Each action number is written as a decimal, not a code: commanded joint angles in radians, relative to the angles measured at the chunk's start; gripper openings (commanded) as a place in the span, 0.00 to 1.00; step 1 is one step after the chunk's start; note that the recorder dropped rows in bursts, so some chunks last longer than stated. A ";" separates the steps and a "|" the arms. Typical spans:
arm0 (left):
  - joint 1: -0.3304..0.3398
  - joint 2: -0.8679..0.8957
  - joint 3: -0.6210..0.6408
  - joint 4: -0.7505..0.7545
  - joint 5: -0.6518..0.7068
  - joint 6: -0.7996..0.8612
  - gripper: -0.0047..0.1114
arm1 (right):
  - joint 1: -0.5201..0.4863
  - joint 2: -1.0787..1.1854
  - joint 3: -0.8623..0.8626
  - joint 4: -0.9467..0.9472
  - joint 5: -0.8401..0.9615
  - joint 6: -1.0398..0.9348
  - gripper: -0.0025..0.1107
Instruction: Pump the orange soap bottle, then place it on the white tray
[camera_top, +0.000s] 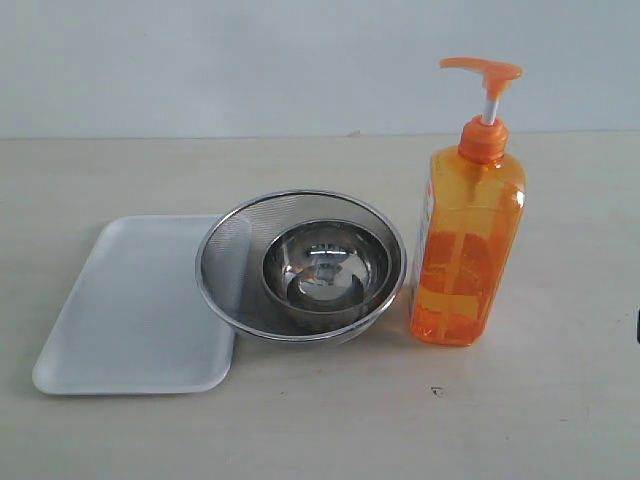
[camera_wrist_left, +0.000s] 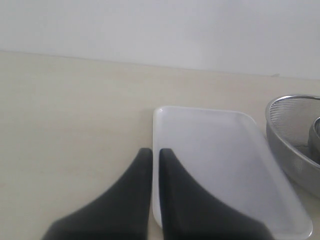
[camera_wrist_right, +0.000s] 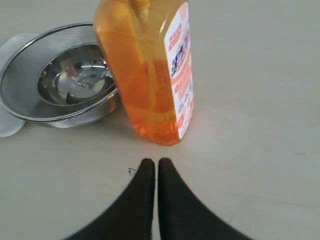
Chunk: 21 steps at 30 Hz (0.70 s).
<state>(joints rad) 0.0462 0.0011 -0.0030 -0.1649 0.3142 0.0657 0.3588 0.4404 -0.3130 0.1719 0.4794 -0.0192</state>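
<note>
The orange soap bottle stood upright on the table, right of centre in the exterior view, with its pump head raised on the white stem. Just beside it, toward the centre, was the mesh strainer with a steel bowl inside. The white tray lay in the lower left of the frame. The strainer's edge covered the tray's right rim there, and I could not tell whether they touched.

I judged that the first step was not yet begun, because the pump looked unpressed and nothing held the bottle. My right gripper was well above the table, with its jaws together. The next move called for lifting it above the pump head and pressing straight down, so that the tall bottle did not tip. For carrying, the jaws would have to part first.

The exterior view showed neither gripper, and only it showed the pump head. The right wrist view gave the label on the bottle's side. The left wrist view showed my left gripper, jaws together too, high above the table, in line with the tray's left edge.
</note>
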 joint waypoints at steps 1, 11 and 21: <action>0.003 -0.001 0.003 -0.011 -0.002 -0.006 0.08 | 0.001 0.001 -0.007 0.140 0.028 -0.129 0.02; 0.003 -0.001 0.003 -0.011 -0.002 -0.006 0.08 | 0.001 0.001 -0.007 0.138 -0.093 -0.048 0.02; 0.003 -0.001 0.003 -0.011 -0.002 -0.006 0.08 | 0.001 0.175 -0.007 0.131 -0.072 -0.013 0.02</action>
<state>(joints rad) 0.0462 0.0011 -0.0030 -0.1649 0.3142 0.0657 0.3588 0.5474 -0.3150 0.3085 0.4056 -0.0460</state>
